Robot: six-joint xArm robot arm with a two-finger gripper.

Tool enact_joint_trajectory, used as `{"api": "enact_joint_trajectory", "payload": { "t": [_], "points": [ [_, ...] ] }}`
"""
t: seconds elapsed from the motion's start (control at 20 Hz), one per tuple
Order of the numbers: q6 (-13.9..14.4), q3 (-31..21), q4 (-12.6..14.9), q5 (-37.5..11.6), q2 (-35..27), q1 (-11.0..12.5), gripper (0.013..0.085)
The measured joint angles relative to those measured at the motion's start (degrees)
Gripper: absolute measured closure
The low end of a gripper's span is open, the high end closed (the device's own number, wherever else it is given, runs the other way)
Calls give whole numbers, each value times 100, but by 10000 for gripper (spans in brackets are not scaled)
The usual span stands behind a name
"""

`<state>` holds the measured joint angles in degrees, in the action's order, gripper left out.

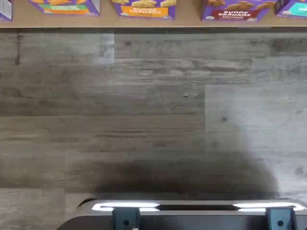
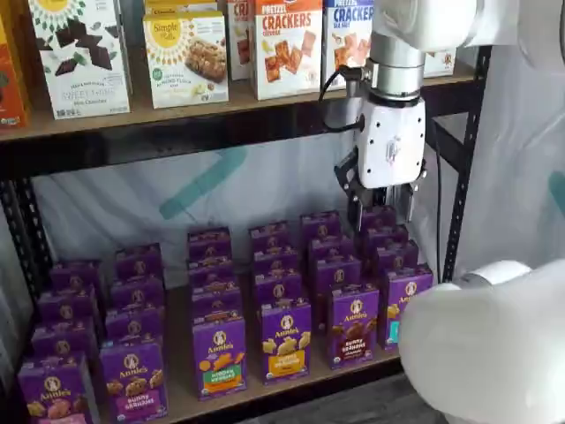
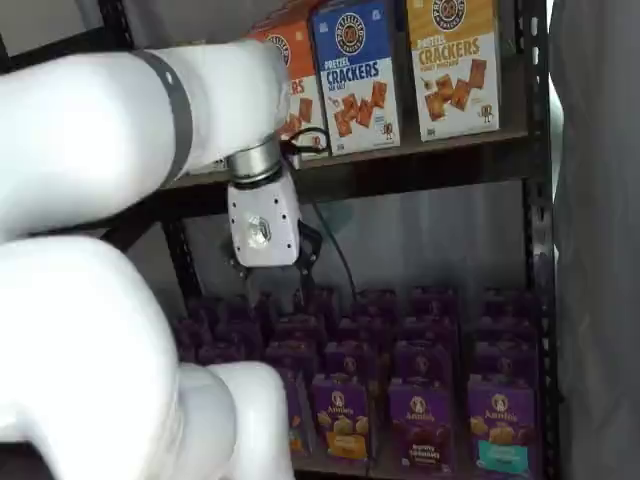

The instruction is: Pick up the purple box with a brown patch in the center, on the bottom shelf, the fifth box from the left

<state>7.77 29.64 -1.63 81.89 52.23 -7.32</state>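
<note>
gripper point(image 2: 381, 205): in front of shelf, aperture unclear | purple box point(image 2: 353, 323): front row, below, apart

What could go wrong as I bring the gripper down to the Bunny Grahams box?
The purple box stands tight between an orange-snack carton and a teal-patch carton, so the fingers may clip a neighbour. Near-identical purple cartons invite a wrong pick. The gripper hangs in front of the shelf, not over it.

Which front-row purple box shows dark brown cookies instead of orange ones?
The purple box reading Bunny Grahams, between the orange-snack carton and the teal-patch carton.
</note>
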Motion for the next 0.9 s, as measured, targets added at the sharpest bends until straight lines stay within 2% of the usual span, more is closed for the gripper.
{"api": "enact_joint_trajectory", "payload": {
  "t": [0.1, 0.4, 0.7, 0.9],
  "points": [
    [89, 38, 129, 62, -44, -76, 130],
    [113, 12, 127, 51, -28, -96, 130],
    [79, -136, 228, -223, -61, -40, 130],
    [-8, -290, 179, -524, -145, 41, 130]
  ]
}}
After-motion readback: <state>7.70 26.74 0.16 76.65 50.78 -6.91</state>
